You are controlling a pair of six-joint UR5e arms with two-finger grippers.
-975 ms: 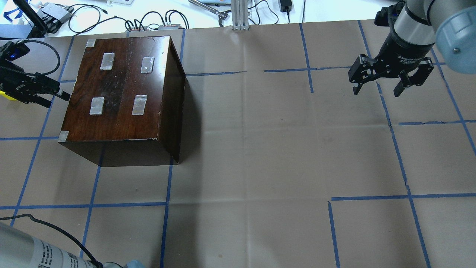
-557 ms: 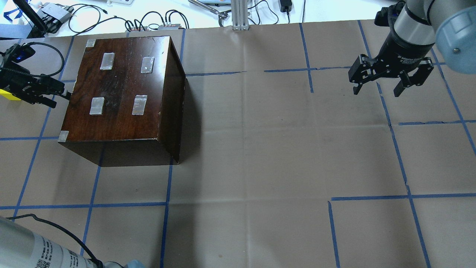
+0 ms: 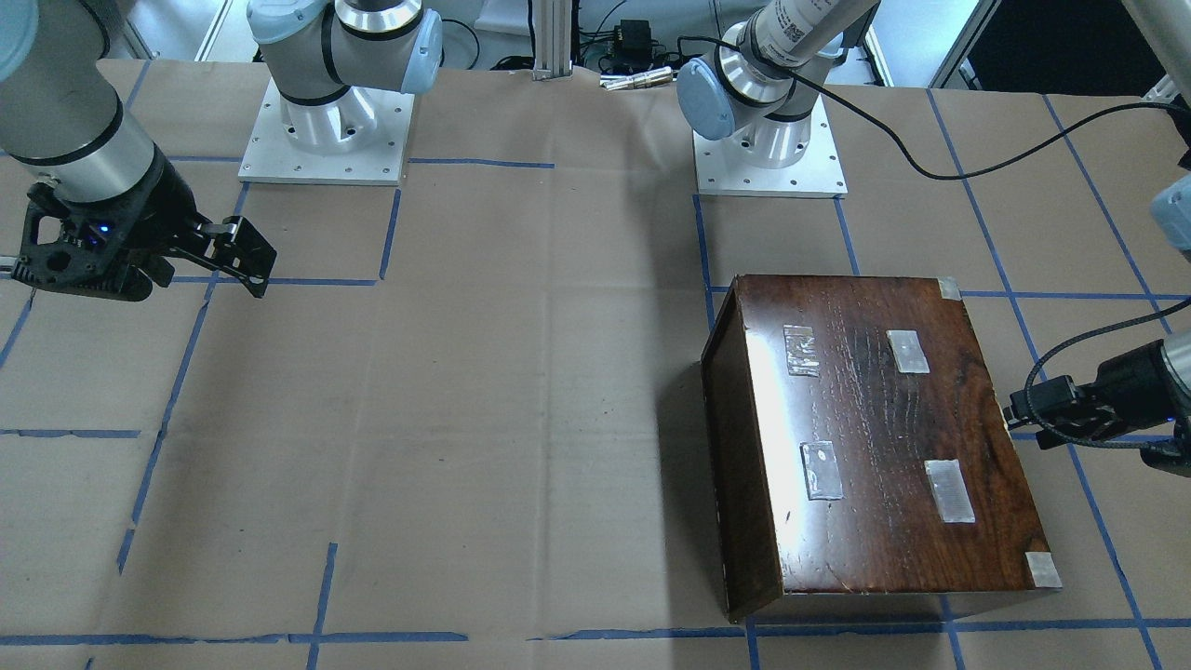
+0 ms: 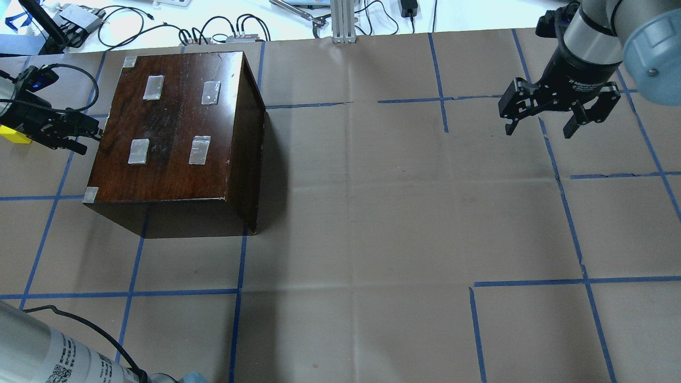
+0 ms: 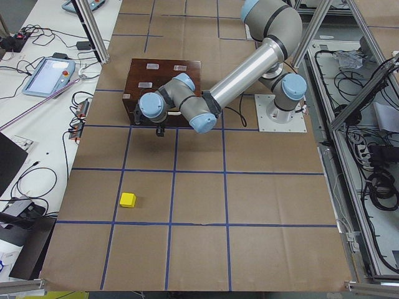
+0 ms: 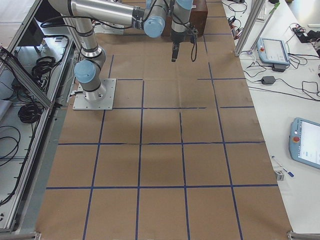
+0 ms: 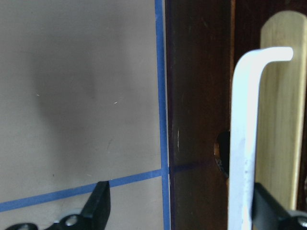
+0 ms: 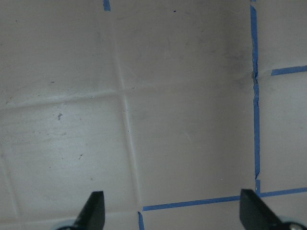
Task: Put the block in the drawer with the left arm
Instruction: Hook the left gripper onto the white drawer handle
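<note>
On the front-facing camera I have the dark wooden box [image 3: 875, 437] with its tape patches sitting on the brown paper [image 3: 521, 391] at the view's right. The left gripper [image 3: 1016, 409] comes in from the right edge, its tip just beside the box's side. I cannot read its jaws from here. The right gripper [image 3: 247, 265] hangs far off at the view's left.

On the overhead camera the left gripper [image 4: 85, 139] points at the left side of the box [image 4: 175, 127], fingers parted. The yellow block [image 4: 11, 135] lies on the paper at the left edge, on the gripper's far side from the box. The right gripper [image 4: 538, 130] is at the far right, spread wide and empty.

From the left end, the block [image 5: 128, 200] sits alone on the paper, well apart from the box [image 5: 159, 78] and nearer this camera. The left arm [image 5: 243, 81] reaches to the box's near face.

From the right end, the right gripper [image 6: 173, 54] points down above the paper.

My left wrist camera shows the fingertips [image 7: 98, 203] far apart in the bottom corners, gripping nothing. Ahead are a blue tape line [image 7: 160, 96] and the box's dark face [image 7: 196, 96] with a small rounded notch [image 7: 220, 155], a white bent bar [image 7: 244, 143] and a pale wooden strip [image 7: 283, 96].

My right wrist camera shows fingertips [image 8: 93, 211] wide apart over bare paper.
</note>
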